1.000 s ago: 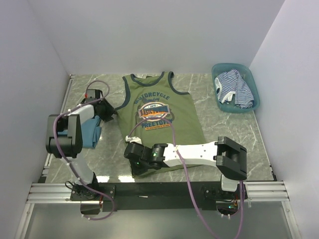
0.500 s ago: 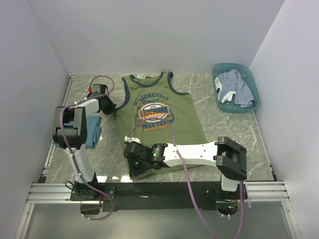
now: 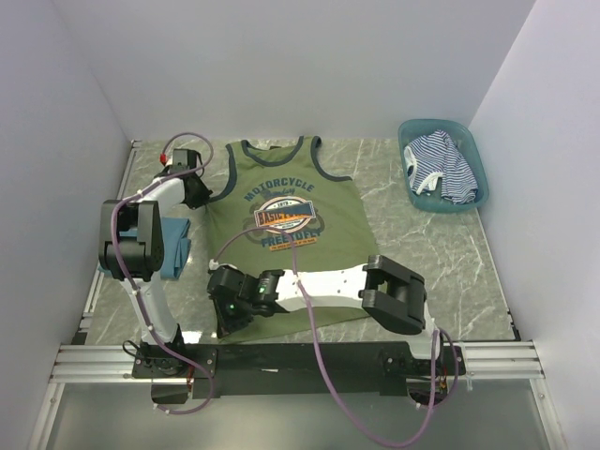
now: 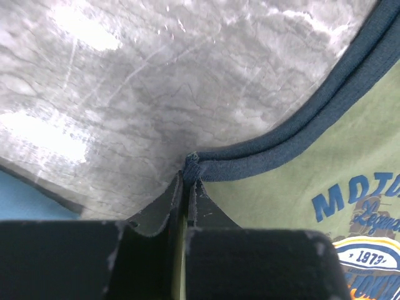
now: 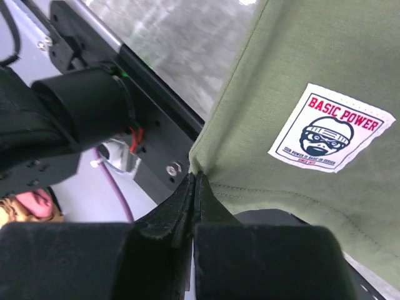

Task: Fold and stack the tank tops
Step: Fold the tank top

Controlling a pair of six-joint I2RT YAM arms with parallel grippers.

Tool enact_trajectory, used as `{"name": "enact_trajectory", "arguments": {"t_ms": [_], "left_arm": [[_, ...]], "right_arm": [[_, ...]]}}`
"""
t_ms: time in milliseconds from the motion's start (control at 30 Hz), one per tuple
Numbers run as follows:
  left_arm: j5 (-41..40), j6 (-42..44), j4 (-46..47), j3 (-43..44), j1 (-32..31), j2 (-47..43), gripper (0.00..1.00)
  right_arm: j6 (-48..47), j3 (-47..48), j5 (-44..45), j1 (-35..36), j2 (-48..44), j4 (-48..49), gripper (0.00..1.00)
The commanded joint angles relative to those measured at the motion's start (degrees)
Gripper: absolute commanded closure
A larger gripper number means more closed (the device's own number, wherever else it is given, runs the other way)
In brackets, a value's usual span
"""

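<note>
We see the olive-green tank top, navy-trimmed and bearing a round orange-blue graphic, spread face up at the middle of the marble table, its neck toward the far wall. Our left gripper is pressed together on its navy armhole edge, and our right gripper pinches a hem corner over the near rail. The teal-blue tank top lies just left. The striped tank top sits in the teal basket at the far right corner, with bare marble between.
</note>
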Motion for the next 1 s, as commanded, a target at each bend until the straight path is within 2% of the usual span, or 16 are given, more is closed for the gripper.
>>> {"name": "enact_trajectory", "arguments": {"t_ms": [0,133,333,633,767,967], "left_arm": [[-2.09,2.04,0.01,3.44,0.62,-3.29,0.99],[-0.95,2.39,-0.96,5.02,0.62,-2.76,0.99],[0.11,0.46,-1.66,7.31,-1.14,-1.80,0.99],[-2.44,-1.82,-5.62,18.20,-9.22,5.66,0.99],[-2.79,-2.79,-6.59,23.29,-12.99,9.44,0.99],[-2.71,-3.93,-6.42,26.56,-16.43,13.05,0.99]], "right_arm": [[0.98,3.39,-3.14,-0.18,0.24,1.98,1.00],[1.07,0.68,-2.61,-1.40,-2.39,3.99,1.00],[1.86,-10.39,-0.86,-3.86,-11.61,7.68,1.00],[5.10,-29.90,1.34,-8.69,-25.24,13.31,1.00],[5.90,-35.10,2.84,-10.37,-29.54,14.28,1.00],[7.66,-42.04,4.16,-11.77,-33.68,16.39,1.00]]}}
